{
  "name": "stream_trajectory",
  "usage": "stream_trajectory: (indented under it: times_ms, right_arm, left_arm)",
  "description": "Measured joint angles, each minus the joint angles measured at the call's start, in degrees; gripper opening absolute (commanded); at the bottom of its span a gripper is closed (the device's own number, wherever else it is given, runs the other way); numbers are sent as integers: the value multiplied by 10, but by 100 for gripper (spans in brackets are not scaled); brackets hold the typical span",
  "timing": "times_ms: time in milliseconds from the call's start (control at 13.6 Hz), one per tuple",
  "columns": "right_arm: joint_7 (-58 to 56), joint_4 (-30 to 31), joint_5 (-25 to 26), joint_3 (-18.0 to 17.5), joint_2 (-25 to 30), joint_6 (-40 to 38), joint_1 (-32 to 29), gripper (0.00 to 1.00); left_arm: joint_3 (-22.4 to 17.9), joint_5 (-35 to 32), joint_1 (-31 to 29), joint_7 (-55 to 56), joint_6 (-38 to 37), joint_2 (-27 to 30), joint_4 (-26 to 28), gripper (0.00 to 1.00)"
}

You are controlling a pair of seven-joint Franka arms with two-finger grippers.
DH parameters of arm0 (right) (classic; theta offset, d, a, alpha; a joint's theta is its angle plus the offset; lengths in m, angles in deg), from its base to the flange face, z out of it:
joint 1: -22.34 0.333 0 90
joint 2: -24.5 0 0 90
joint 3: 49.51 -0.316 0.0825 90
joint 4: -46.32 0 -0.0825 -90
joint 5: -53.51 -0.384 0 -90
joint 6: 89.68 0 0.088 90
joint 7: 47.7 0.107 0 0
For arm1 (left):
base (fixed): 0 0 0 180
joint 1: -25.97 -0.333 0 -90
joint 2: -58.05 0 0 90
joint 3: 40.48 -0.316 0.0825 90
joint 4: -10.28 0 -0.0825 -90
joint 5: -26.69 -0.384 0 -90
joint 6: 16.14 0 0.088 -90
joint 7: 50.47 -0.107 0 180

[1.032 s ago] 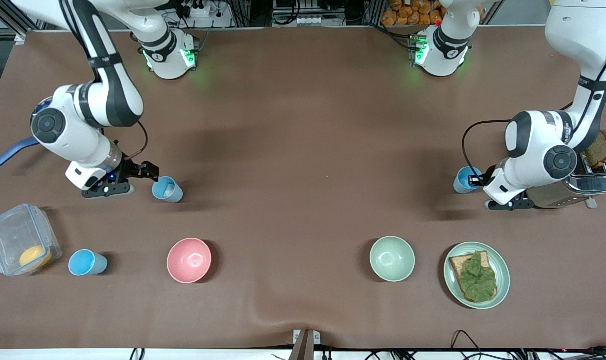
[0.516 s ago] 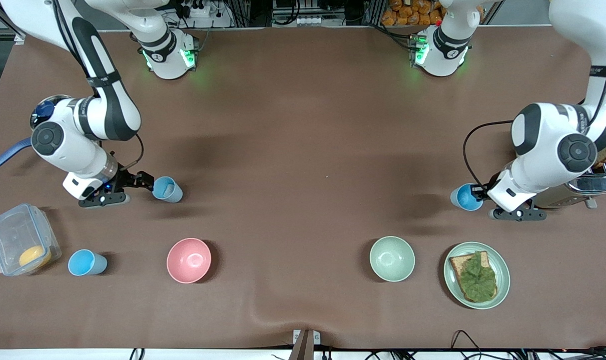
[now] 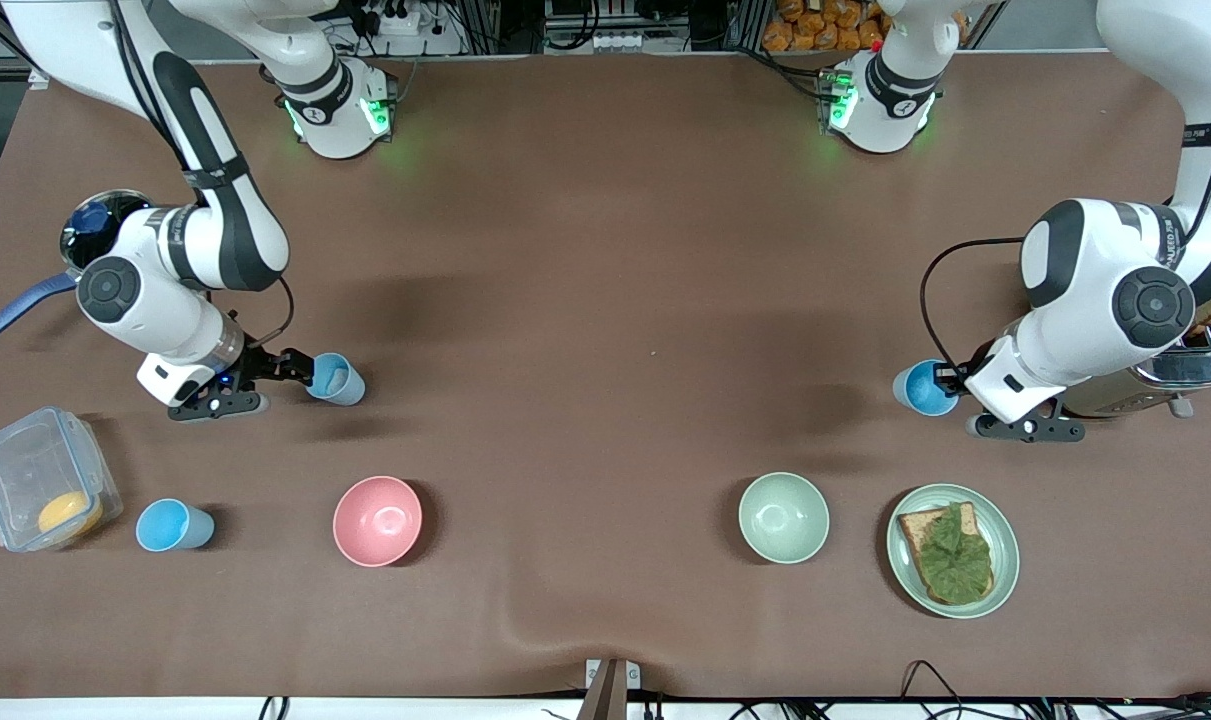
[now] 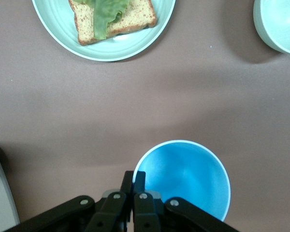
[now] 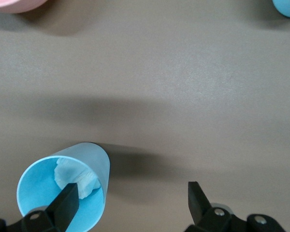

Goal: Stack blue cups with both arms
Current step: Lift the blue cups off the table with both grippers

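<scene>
1. Sky-blue cup [image 4: 188, 179] near the toaster [image 3: 1170, 375]: left end effector [image 4: 134, 180] pinched tight on its rim.
2. Right end effector [image 5: 130, 195] gapes wide, one finger seemingly inside the pale cup [image 5: 67, 186], which holds white paper.

Two white jointed arms reach down from their bases toward the desk, each bent at the elbow with its wrist held low. The left pincer [image 4: 134, 180] has its black fingers pressed together, pinching the rim of a sky-blue cup [image 4: 186, 176]. The right pincer [image 5: 133, 198] is spread wide, one finger [image 5: 67, 203] inside a pale blue cup [image 5: 63, 186].
</scene>
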State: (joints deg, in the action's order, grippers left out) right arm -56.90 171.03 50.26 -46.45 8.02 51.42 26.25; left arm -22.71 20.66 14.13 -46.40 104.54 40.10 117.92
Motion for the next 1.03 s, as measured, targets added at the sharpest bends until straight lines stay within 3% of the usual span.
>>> stream_trajectory:
  times_ms: [295,442,663,1032]
  right_arm:
    - [4,1,-4,-2,-5,0,1,100]
    - [7,3,-12,-3,-6,-1,5,92]
    - [11,5,-16,-4,-9,-2,8,65]
    - [23,5,-22,-5,-14,-6,13,20]
  left_arm:
    - [10,0,0,0,-20,7,-26,0]
    - [24,0,0,1,-56,20,-52,0]
    - [45,0,0,14,-102,42,-83,0]
    - [58,2,0,29,-115,54,-100,0]
